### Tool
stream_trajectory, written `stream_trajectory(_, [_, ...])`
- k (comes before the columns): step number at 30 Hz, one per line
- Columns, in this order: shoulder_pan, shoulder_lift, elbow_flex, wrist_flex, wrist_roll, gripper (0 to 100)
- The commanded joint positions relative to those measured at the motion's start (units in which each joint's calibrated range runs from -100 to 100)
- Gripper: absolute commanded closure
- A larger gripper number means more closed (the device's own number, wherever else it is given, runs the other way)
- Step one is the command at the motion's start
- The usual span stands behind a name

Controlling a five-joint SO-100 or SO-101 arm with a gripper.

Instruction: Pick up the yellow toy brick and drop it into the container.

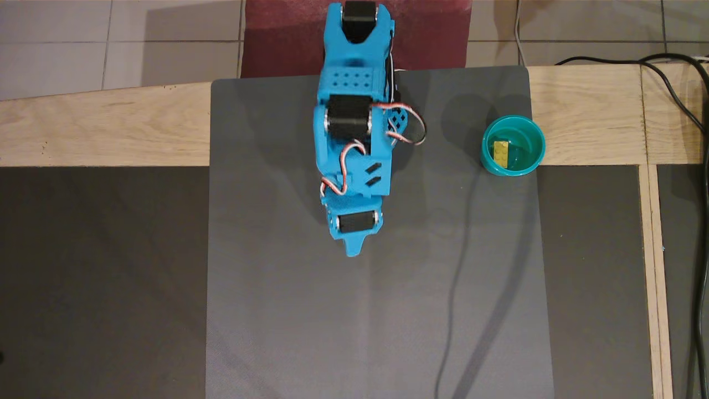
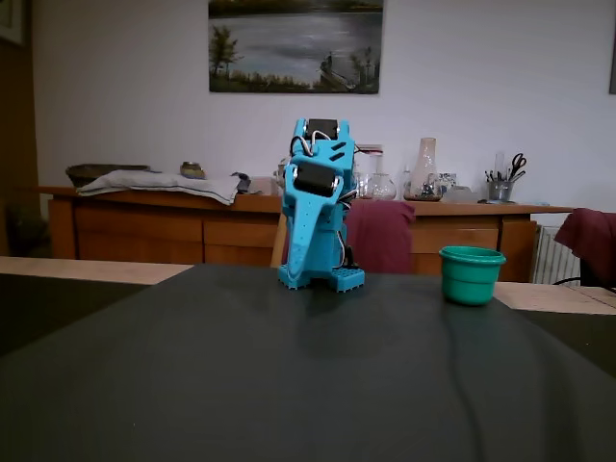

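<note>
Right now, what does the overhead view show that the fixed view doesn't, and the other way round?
Only the overhead view looks into the container, showing the yellow toy brick lying inside it, plus the black cables at the right edge. Only the fixed view shows the room behind: the sideboard and the painting; there the container's wall hides the brick. Both show the blue arm folded over the dark mat, its gripper pointing down and empty, apart from the container.

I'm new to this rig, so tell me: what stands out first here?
The bright blue arm folded over the middle of the grey mat, its gripper pointing down at it. Off to the right in the overhead view, a teal cup holds the yellow brick.
</note>
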Motion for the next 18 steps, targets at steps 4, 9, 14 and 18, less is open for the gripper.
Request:
stream_trajectory(4, [0.2,-0.1,1.8,-2.0,-0.2,100])
stream_trajectory(9, [0.2,-0.1,1.8,-2.0,-0.2,100])
stream_trajectory(14, [0.2,-0.1,1.9,-2.0,-0.2,100])
stream_trajectory(18, [1.3,-0.2,1.8,-2.0,-2.9,100])
